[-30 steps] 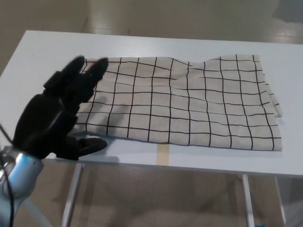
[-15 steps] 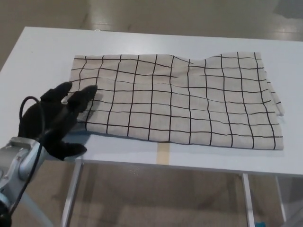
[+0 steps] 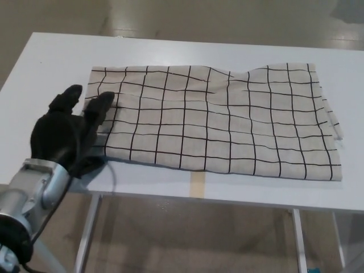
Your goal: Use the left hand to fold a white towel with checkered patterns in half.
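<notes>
One towel (image 3: pixel 222 122) lies flat on the white table (image 3: pixel 51 62), its long side running left to right. One left hand (image 3: pixel 65 133) hovers above the towel's left edge, fingers spread, gripping nothing. A moment ago this hand sat higher, nearer the table's front edge.

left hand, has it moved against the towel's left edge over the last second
Yes. The black left hand has dropped back from the checkered white towel's far left corner toward the white table's near edge; its fingertips now hover at mid-edge.
</notes>
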Motion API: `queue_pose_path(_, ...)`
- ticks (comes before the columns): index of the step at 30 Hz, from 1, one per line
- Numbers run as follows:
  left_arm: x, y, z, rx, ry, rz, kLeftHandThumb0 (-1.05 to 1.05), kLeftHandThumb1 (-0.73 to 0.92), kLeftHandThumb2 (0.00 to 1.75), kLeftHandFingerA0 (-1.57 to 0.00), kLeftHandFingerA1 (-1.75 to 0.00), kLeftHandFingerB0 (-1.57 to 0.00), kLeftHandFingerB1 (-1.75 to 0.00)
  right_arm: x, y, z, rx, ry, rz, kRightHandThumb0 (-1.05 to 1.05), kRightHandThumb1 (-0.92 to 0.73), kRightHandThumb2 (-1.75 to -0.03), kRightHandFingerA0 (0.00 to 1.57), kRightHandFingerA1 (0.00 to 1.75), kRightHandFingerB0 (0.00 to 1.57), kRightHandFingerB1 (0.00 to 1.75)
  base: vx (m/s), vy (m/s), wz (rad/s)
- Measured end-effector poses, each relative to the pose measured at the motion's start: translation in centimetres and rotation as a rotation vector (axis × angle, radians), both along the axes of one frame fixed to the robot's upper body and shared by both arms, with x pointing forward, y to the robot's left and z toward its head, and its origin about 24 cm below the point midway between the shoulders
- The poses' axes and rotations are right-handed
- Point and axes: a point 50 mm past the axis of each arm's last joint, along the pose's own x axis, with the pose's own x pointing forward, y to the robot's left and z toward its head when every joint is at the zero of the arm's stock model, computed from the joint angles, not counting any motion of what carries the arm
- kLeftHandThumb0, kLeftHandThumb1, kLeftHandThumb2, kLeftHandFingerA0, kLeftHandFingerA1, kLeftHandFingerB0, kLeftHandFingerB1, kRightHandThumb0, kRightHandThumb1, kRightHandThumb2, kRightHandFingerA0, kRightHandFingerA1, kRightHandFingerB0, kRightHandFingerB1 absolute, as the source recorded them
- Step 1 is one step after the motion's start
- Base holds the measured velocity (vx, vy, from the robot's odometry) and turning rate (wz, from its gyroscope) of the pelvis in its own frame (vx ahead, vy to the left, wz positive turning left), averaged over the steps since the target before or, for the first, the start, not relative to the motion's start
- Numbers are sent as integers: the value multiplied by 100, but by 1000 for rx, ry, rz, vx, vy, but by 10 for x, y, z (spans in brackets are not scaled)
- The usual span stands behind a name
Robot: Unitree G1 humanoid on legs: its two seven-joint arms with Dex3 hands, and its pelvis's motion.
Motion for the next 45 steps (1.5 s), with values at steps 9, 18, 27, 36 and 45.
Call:
queue_pose_path(9, 5, -23, -7, 59, 15, -34, -29, 41, 93, 0, -49, 0, -48, 2, 5, -1, 7, -14, 7, -35, -75, -62, 41, 59, 36, 42, 0, 0, 0)
queue_pose_path(18, 10, -39, -12, 86, 40, -35, -32, 64, 57, -71, -175, -60, -175, 4, 8, 0, 31, -33, -2, -35, -75, -62, 40, 66, 37, 43, 0, 0, 0)
queue_pose_path(27, 12, -35, -9, -35, 49, 18, -36, 51, 84, -118, -144, -95, -131, 13, 9, 6, 59, -77, -4, -35, -76, -63, 40, 72, 42, 48, 0, 0, 0)
queue_pose_path(36, 12, -9, 0, -86, 53, 46, -23, 67, 56, -81, -175, -60, -175, 12, 7, 6, 68, -75, 0, -35, -77, -63, 41, 69, 46, 52, 0, 0, 0)
queue_pose_path(45, 9, 44, 20, -81, 39, 142, -23, 67, 56, -79, -175, -59, -175, 15, 6, 6, 64, -79, 6, -35, -78, -63, 42, 72, 48, 53, 0, 0, 0)
